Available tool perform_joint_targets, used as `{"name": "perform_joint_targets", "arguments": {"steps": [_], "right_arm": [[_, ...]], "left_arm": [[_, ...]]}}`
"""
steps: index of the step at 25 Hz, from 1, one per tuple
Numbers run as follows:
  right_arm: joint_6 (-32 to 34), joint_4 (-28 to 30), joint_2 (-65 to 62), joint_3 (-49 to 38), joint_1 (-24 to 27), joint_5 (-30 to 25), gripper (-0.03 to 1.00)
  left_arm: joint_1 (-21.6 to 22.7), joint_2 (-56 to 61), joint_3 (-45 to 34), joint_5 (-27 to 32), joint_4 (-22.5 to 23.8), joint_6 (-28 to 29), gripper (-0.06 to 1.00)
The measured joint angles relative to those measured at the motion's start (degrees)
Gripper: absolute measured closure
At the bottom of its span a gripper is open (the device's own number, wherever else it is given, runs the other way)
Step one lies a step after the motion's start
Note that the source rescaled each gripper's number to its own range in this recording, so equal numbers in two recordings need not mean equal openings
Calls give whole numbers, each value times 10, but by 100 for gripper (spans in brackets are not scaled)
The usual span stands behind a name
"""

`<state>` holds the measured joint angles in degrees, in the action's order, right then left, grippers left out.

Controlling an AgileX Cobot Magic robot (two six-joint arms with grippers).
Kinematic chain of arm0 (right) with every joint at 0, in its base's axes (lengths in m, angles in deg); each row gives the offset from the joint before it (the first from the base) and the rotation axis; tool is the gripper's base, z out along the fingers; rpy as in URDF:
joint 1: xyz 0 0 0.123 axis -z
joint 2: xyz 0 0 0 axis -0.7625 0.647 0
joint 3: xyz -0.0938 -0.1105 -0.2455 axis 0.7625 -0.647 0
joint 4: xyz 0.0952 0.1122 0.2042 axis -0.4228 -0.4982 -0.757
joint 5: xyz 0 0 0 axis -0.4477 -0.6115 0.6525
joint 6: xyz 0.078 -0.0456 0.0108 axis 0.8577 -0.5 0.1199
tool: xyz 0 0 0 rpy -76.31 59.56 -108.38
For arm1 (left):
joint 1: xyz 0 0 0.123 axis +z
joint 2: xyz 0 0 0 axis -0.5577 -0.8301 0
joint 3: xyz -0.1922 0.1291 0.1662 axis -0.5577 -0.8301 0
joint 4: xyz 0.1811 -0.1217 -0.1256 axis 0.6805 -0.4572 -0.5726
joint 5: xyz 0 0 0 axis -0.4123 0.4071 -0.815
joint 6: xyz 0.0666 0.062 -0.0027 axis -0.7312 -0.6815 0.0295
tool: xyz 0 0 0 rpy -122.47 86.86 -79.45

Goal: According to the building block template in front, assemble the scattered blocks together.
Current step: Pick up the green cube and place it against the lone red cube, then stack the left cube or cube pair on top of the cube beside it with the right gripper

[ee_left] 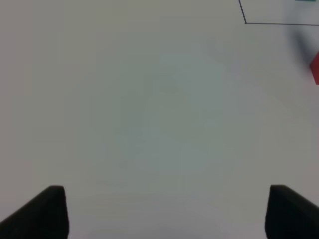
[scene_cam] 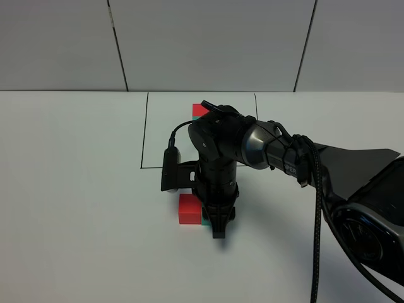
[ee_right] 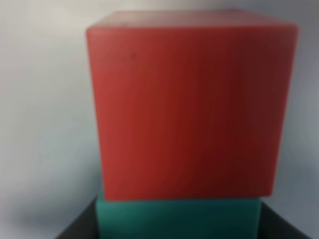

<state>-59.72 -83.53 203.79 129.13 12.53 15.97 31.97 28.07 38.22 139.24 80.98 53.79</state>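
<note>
— Which jaws are nearer the work?
— Your right jaws. They're clenched on the teal cube point(ee_right: 179, 219), down on the surface point(scene_cam: 76, 189). Your left jaws hang released over plain surface, well apart from it.
— Where's its partner?
— The red cube point(scene_cam: 188, 208) lies just to the left of the right jaws and looks flush against the teal one. Both are matte and square-edged. Farther off, the template point(scene_cam: 199, 111) sits inside its drawn frame, mostly hidden behind your right arm point(scene_cam: 265, 145).
</note>
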Motion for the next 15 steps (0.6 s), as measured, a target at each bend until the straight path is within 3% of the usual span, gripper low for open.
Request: {"name": "perform_joint_targets", "arguments": {"steps": [4, 5, 6, 10, 12, 15], "right_arm": [[4, 0, 0, 0, 0, 2, 92], [5, -2, 0, 0, 0, 5, 86], [5, -3, 0, 1, 0, 11, 73], [13, 0, 0, 3, 0, 22, 14], [20, 1, 0, 4, 0, 22, 4], [33, 5, 0, 5, 0, 19, -1]], "left_arm": [[0, 0, 0, 0, 0, 0, 15], [0, 0, 0, 0, 0, 0, 15], [0, 0, 0, 0, 0, 0, 15], [0, 0, 0, 0, 0, 0, 15], [0, 0, 0, 0, 0, 0, 15], [0, 0, 0, 0, 0, 0, 15]]}}
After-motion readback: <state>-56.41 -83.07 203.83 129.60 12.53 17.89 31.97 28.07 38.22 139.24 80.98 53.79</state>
